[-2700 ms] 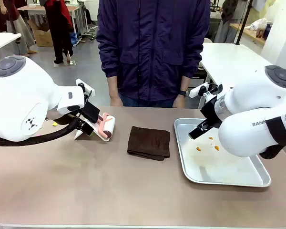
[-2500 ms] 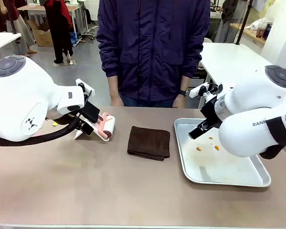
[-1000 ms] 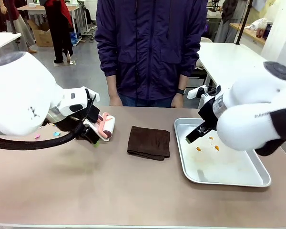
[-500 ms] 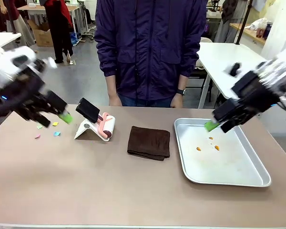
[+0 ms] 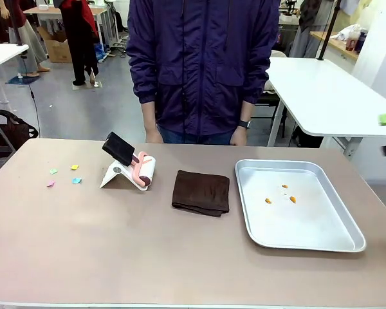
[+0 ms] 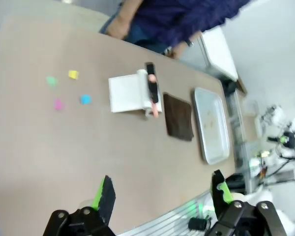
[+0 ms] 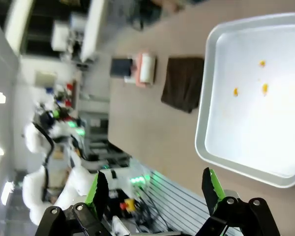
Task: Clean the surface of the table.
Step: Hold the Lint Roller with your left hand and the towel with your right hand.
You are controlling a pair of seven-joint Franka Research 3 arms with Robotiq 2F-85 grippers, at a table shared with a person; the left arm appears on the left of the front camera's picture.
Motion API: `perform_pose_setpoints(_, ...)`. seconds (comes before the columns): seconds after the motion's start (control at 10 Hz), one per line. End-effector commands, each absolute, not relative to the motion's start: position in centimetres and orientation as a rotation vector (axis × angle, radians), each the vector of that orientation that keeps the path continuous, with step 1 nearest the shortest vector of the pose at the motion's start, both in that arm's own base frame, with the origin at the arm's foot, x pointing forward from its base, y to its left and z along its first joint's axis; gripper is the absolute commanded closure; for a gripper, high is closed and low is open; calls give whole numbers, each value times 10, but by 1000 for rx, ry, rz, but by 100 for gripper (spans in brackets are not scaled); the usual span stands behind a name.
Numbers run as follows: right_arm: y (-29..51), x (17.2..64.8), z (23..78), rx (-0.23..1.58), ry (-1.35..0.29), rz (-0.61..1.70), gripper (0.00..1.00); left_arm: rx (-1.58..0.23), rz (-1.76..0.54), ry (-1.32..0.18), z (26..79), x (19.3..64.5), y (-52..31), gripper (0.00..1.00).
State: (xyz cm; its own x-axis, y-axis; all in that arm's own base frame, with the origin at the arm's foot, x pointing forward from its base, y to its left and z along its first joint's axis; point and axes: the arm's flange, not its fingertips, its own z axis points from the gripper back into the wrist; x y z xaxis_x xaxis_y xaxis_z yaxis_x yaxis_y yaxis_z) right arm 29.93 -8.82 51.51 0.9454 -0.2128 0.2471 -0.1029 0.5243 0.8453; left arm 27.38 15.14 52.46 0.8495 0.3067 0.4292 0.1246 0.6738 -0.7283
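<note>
Left wrist view: left gripper (image 6: 161, 183) released, empty, above the table (image 6: 64, 142). Right wrist view: right gripper (image 7: 155, 178) released, empty, raised high to the right of the tray (image 7: 202, 142). Front view: person (image 5: 202, 64) standing at far edge.

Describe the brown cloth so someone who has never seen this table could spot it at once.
On the wide brownish table, look near the middle, in front of the person. The folded cloth lies flat between the white roller stand and the silver tray; it alone is dark brown and soft.
</note>
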Motion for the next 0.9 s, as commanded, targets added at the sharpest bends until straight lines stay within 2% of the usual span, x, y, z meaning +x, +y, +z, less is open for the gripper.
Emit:
perform_pose_setpoints(0.0,-111,255,463,1127,-434,-143,0,-935,176,-632,479,246,177,0)
perform_pose_setpoints(0.4,-190,233,419,1234,-495,-343,0,-1020,368,-723,442,241,131,0)
perform_pose_setpoints(0.6,-201,233,404,1187,-518,-428,0,-993,404,-736,431,235,128,0)
perform_pose_setpoints(0.7,-229,242,432,1209,-466,-392,0,-1036,388,-679,492,277,205,0)
perform_pose_setpoints(0.8,-229,242,432,1209,-466,-392,0,-1036,388,-679,492,277,205,0)
